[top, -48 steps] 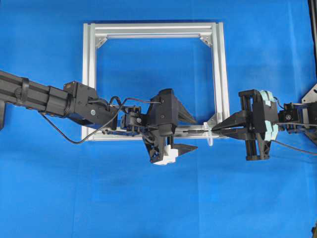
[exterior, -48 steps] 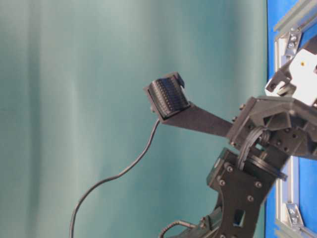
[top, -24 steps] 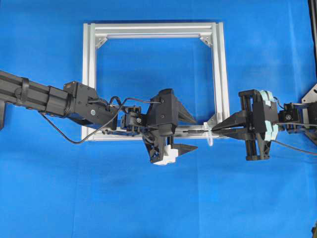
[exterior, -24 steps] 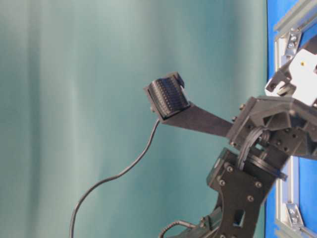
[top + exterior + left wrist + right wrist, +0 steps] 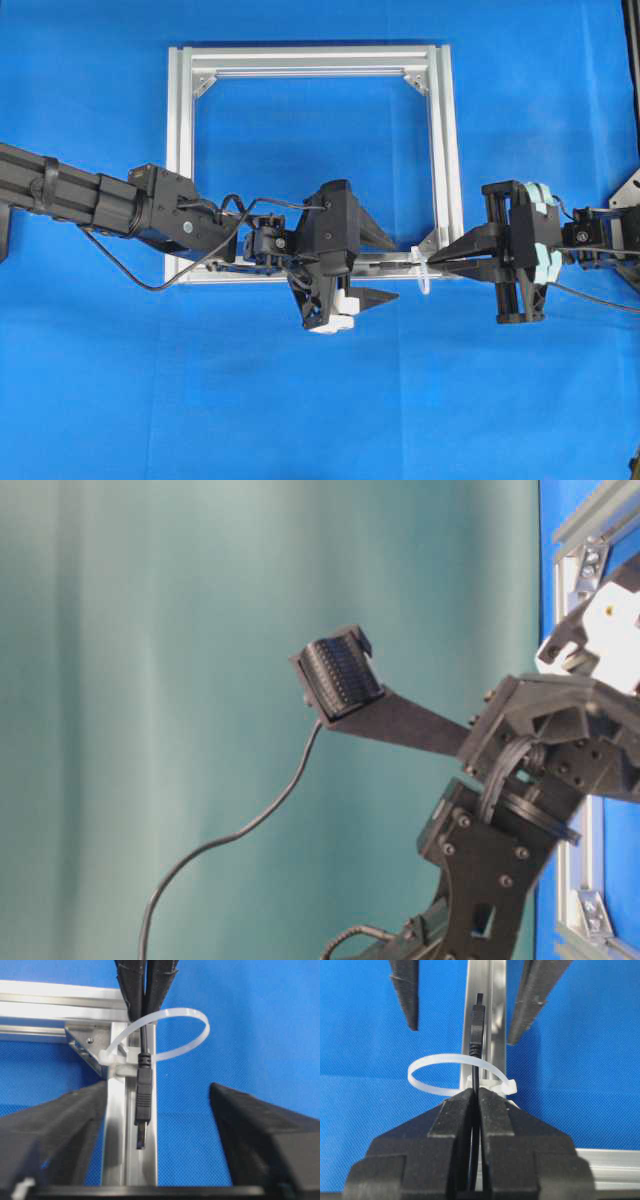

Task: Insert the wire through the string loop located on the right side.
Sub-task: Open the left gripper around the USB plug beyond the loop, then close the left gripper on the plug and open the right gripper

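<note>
The wire (image 5: 476, 1030), thin and black with a thicker plug tip, is pinched in my right gripper (image 5: 477, 1096), which is shut on it. It runs through the white string loop (image 5: 435, 1072) tied to the silver frame bar (image 5: 492, 1005). In the left wrist view the plug (image 5: 143, 1102) hangs past the loop (image 5: 187, 1025), between the wide-open fingers of my left gripper (image 5: 160, 1130) and touching neither. From overhead, the left gripper (image 5: 396, 268) and right gripper (image 5: 432, 260) face each other across the loop (image 5: 424, 278) at the frame's lower right corner.
The square aluminium frame (image 5: 310, 60) lies flat on the blue cloth (image 5: 300, 400). A corner bracket (image 5: 85, 1042) sits beside the loop. The left arm (image 5: 120, 205) crosses the frame's lower left corner. Open cloth lies below the frame.
The left gripper has begun to close. The right gripper, the wire and the loop have stayed where they were.
</note>
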